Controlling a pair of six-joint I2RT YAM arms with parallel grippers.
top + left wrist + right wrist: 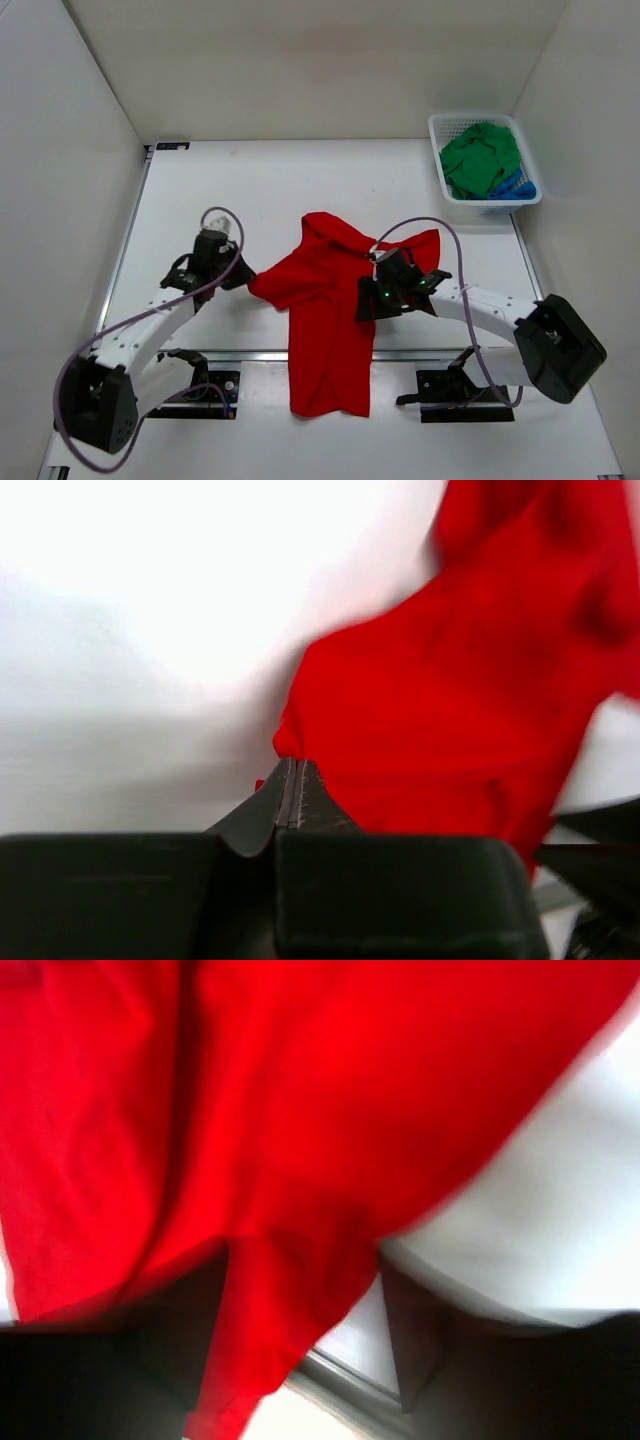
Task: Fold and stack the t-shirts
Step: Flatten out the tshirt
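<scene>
**Item: red t-shirt (325, 320), mid-fold.** It lies spread and rumpled on the worktop (230, 190), close to the basket (436, 140), on the basket's near-left side. Its hem end points away from the basket, toward the arm bases.

**Other stock.** The green t-shirt (480, 160) and the blue t-shirt (515, 188) are both bundled inside the basket, not yet folded.

**Hazards, as judged.**
- The left hold is only a small corner of cloth. A brisk pull away from the basket could slip it free, and that side would drop in a heap.
- The right side is not visibly secured. If the two arms move together, the shirt may drag or twist across the worktop instead of folding on a clean line.
- The cloth is already creased on the side toward the basket, so a fold laid over it would trap wrinkles and make an uneven base for the stack.
- The cable loops of both arms hang close to the cloth and could snag it.

**Left pincer (296, 770).** It sits at the shirt edge farthest from the basket. The jaws are pressed together, clamped on a corner of red cloth — no gap shows between them.

**Right pincer (305, 1310).** It sits over the shirt's basket-side half. The jaws stand apart with a strip of red cloth hanging in the gap. The view is blurred, so it cannot be told whether either finger presses on the cloth.
</scene>
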